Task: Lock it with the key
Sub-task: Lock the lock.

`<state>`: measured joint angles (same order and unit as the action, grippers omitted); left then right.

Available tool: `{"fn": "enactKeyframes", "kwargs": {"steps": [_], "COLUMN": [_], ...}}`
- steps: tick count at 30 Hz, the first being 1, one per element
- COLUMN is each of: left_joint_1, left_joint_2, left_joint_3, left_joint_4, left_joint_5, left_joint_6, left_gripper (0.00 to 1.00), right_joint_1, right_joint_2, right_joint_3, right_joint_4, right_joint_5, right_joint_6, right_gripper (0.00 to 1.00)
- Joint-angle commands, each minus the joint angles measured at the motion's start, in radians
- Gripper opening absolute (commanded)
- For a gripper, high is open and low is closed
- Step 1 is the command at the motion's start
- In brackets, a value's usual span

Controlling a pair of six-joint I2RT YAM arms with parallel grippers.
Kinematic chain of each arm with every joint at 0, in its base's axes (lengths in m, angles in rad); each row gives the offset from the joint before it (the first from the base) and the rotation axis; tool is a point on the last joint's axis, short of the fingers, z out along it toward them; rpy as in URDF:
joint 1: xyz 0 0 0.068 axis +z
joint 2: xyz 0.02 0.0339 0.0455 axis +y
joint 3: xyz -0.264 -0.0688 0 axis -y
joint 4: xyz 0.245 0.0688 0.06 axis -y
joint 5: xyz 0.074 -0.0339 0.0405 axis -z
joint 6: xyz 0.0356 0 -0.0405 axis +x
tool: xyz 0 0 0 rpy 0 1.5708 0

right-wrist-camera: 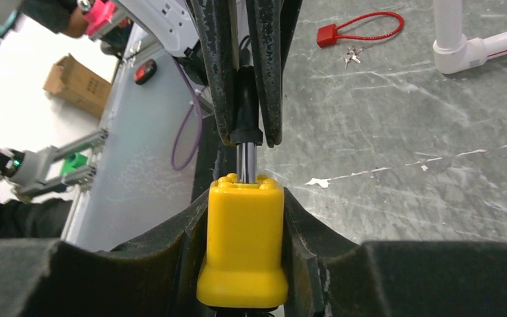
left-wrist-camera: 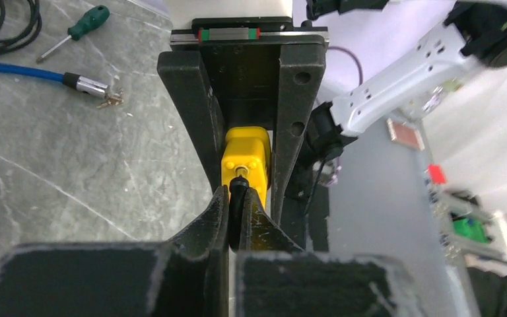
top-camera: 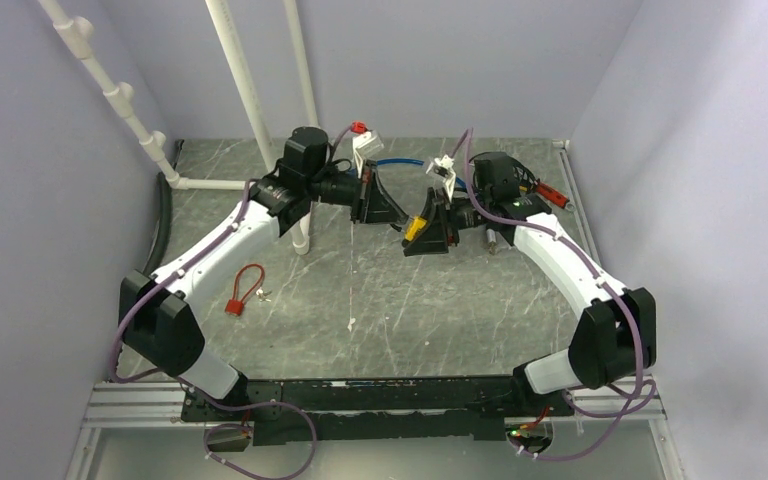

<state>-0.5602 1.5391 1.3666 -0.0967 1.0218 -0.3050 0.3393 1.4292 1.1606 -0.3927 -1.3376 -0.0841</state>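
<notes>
While aloft, one lock (right-wrist-camera: 242,244), one key (right-wrist-camera: 246,158)

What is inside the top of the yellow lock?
The key enters the yellow lock, its black head pinched by the left hand. The part inside is hidden.

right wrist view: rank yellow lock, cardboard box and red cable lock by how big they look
1. yellow plastic lock body, though it is nearest the camera
2. brown cardboard box
3. red looped cable lock
</notes>
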Motion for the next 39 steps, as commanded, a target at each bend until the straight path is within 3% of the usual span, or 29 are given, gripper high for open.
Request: {"fn": "enactKeyframes", "kwargs": {"steps": [1,5,12,14,19,24,36,39], "left_joint_1": [-0.102,-0.095,-0.031,-0.024,-0.024,-0.024,-0.056,-0.055], "left_joint_2": [-0.014,-0.022,-0.057,-0.068,-0.077,-0.072,-0.061,-0.064], "left_joint_3": [0.071,0.108,0.173,0.189,0.183,0.153,0.091,0.077], "left_joint_4": [-0.342,-0.425,-0.516,-0.565,-0.592,-0.532,-0.526,-0.512], "left_joint_5": [0.049,0.059,0.101,0.076,-0.013,-0.019,-0.022,-0.013], "left_joint_6": [0.259,0.35,0.432,0.482,0.562,0.533,0.522,0.505], "left_gripper": [0.12,0.43,0.67,0.69,0.61,0.55,0.53,0.24], "right_joint_1": [0.01,0.013,0.025,0.027,0.048,0.07,0.087,0.087], "right_joint_2": [-0.066,-0.074,-0.083,-0.087,-0.108,-0.126,-0.116,-0.11], "right_joint_3": [0.094,0.069,0.01,-0.007,-0.04,-0.07,-0.042,-0.036], "right_joint_4": [-0.015,-0.058,-0.167,-0.178,-0.133,-0.053,-0.059,-0.061], "right_joint_5": [0.071,0.063,0.08,0.079,0.058,0.047,0.058,0.053], "right_joint_6": [-0.214,-0.267,-0.395,-0.415,-0.374,-0.293,-0.285,-0.282], "right_gripper": [0.0,0.0,0.0,0.0,0.0,0.0,0.0,0.0]}}
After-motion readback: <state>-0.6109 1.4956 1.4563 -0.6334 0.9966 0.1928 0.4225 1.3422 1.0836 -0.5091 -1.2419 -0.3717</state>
